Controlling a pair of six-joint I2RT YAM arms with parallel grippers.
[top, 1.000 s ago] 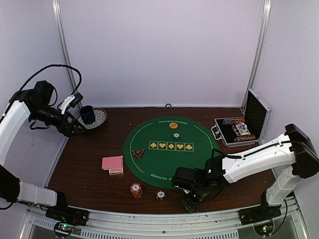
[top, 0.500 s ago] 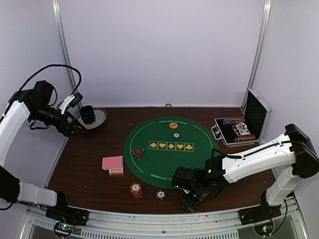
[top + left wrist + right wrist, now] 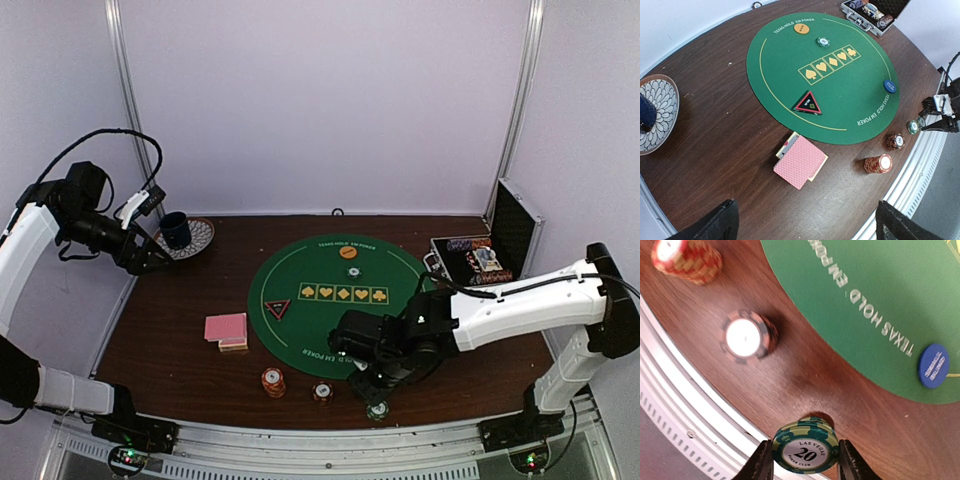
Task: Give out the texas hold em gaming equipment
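Evidently placing chips: right gripper (image 3: 805,456) clasped green chip stack (image 3: 804,444), bottom edge.
Next probably required level release; left gripper (image 3: 806,207) gaped empty.

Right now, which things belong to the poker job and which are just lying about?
Job: green striped chip stack, orange chip stack, red-brown chip stack, pink-backed card deck, red triangle, blue disc, orange disc, silver chip case.
Idle: dark blue cup, patterned plate.

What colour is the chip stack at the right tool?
The chip stack is green, pale-striped; right wrist view.
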